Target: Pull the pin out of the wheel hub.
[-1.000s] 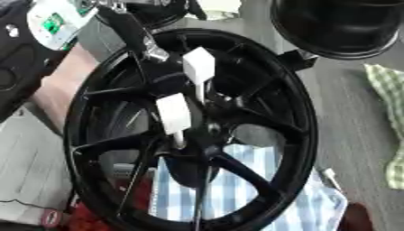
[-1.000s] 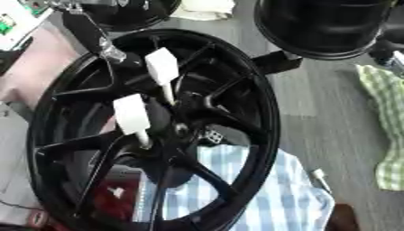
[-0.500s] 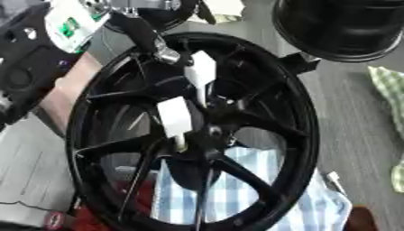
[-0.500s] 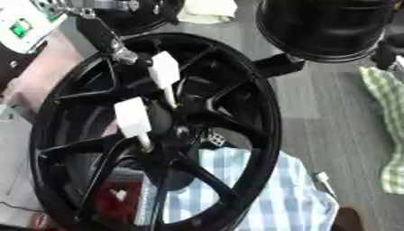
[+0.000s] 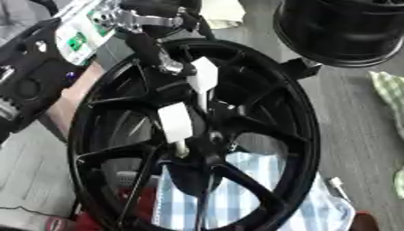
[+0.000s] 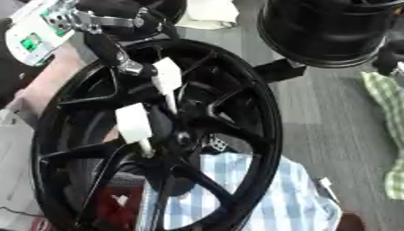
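A large black spoked wheel hub [image 5: 292,135] stands tilted and fills the middle of both views. Two pins with white cube-shaped handles stick out of its centre: the upper pin [image 5: 204,76] and the lower pin [image 5: 175,122]. My left hand [image 5: 150,20], black with silver parts, comes in from the top left. One straight finger [image 5: 154,49] reaches down, and its black tip lies against the left edge of the upper pin's handle. Nothing is curled round either pin. My right hand shows only at the right edge of the right eye view.
A second black wheel [image 5: 339,27] stands at the upper right, with a black bracket [image 5: 298,67] between the two. A blue and white checked cloth [image 5: 260,189] lies under the hub. A green checked cloth [image 5: 391,90] is at the right edge, and something red [image 5: 118,212] at the lower left.
The camera has shifted a little. My left arm has come further in from the top left, and its finger has stayed beside the upper pin's handle. Both pins sit as before.
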Controlling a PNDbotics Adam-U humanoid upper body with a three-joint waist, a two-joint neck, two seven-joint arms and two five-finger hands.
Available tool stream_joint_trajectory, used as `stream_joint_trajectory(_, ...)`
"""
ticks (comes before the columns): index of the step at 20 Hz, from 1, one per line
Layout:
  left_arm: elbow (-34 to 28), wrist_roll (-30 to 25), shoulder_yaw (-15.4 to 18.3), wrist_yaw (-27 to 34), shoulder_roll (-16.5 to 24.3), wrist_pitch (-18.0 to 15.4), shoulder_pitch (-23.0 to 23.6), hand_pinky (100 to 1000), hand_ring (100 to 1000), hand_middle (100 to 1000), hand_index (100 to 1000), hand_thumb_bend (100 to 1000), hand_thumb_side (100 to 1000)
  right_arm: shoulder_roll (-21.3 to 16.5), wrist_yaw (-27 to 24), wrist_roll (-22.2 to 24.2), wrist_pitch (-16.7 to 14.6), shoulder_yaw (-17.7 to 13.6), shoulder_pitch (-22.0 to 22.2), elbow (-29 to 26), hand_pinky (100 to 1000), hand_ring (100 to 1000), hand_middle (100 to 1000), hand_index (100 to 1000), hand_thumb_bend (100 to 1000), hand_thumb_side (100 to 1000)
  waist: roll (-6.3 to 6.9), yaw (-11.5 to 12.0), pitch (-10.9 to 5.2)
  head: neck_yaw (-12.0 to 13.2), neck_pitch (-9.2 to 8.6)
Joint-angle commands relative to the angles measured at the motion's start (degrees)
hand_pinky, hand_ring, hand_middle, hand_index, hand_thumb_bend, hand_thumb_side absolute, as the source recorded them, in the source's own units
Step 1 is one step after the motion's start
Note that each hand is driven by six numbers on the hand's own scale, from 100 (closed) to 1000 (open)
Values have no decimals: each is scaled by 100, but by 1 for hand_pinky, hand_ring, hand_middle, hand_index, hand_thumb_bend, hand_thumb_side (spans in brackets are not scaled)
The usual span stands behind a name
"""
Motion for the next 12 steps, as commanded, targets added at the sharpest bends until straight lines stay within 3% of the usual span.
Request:
stream_joint_trajectory(1,-148,-1853,-12,212,166,-1882,-96,870,898,846,922,346,773,-158,-6,-2,3,-32,-70,-73,874,734,726,704,348,232,0,7,-95,-21,-20)
stream_joint_trajectory(6,-402,-1853,-161,622,262,-1775,-43,871,890,837,910,323,828,-166,2,5,7,-34,-69,-67,874,734,726,704,348,233,20,16,-80,-33,12)
stream_joint_trajectory(12,-957,-1853,-218,1190,546,-1440,52,875,895,844,914,257,794,-194,14,8,11,-43,-59,-64,874,733,725,704,347,234,61,54,-74,-100,74)
